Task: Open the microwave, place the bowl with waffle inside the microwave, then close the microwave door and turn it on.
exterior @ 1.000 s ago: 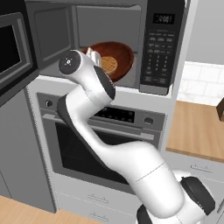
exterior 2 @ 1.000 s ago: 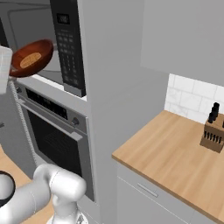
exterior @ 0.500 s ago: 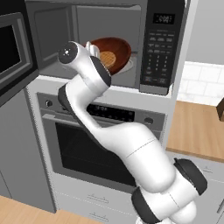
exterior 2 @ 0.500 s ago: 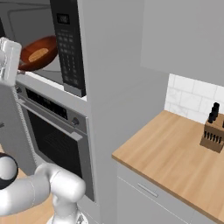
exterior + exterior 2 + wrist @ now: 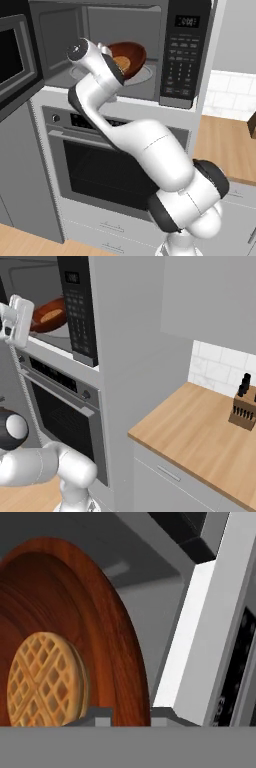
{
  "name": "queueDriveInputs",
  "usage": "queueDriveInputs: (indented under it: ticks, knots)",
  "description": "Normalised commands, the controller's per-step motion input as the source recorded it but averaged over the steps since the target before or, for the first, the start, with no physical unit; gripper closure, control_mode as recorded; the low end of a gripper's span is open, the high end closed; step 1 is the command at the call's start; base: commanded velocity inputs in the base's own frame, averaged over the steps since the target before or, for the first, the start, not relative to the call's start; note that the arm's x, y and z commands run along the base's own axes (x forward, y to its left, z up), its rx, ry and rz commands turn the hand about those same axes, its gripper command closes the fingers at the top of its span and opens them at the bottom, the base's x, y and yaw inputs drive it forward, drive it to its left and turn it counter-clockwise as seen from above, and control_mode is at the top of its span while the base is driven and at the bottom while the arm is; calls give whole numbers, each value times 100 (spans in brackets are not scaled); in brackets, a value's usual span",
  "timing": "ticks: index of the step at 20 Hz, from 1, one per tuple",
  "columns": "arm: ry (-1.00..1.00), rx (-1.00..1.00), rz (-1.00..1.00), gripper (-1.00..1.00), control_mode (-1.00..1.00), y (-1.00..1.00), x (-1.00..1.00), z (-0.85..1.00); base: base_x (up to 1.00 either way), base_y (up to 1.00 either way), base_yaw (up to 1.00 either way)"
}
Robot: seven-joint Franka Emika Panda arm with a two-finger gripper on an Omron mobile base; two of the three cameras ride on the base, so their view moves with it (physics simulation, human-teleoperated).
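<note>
You have the microwave door (image 5: 15, 55) swung open at the left, and the bowl (image 5: 127, 57) with the waffle (image 5: 45, 679) sits tilted inside the microwave (image 5: 75, 311), over the glass turntable (image 5: 142, 76). Your gripper (image 5: 131, 716) is clamped on the bowl's rim, one finger each side. By my reading the bowl is not yet set down: you must lower it, let go, withdraw, shut the door and press the keypad (image 5: 180, 60).

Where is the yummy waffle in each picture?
Left base view: the waffle sits in the bowl, upper middle, behind the arm.
Right base view: upper left, inside the bowl.
Hand view: lower left, leaning in the bowl.
Shared landmark: the microwave's keypad panel.
</note>
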Motion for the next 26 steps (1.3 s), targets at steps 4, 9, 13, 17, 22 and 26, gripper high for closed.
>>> queueDriveInputs:
  ticks: [4,9,13,17,22,26]
  knots:
    - [22,0,0,100,-100,4,45,-19,0,0,0]
    - [21,0,0,100,-100,4,68,-13,0,0,0]
    - [17,0,0,100,-100,9,70,-3,0,0,0]
    - [14,0,0,100,-100,16,63,-35,0,0,0]
    - [3,0,0,-100,-100,10,9,-53,0,0,0]
    - [-9,0,0,-100,-100,2,0,-16,0,0,0]
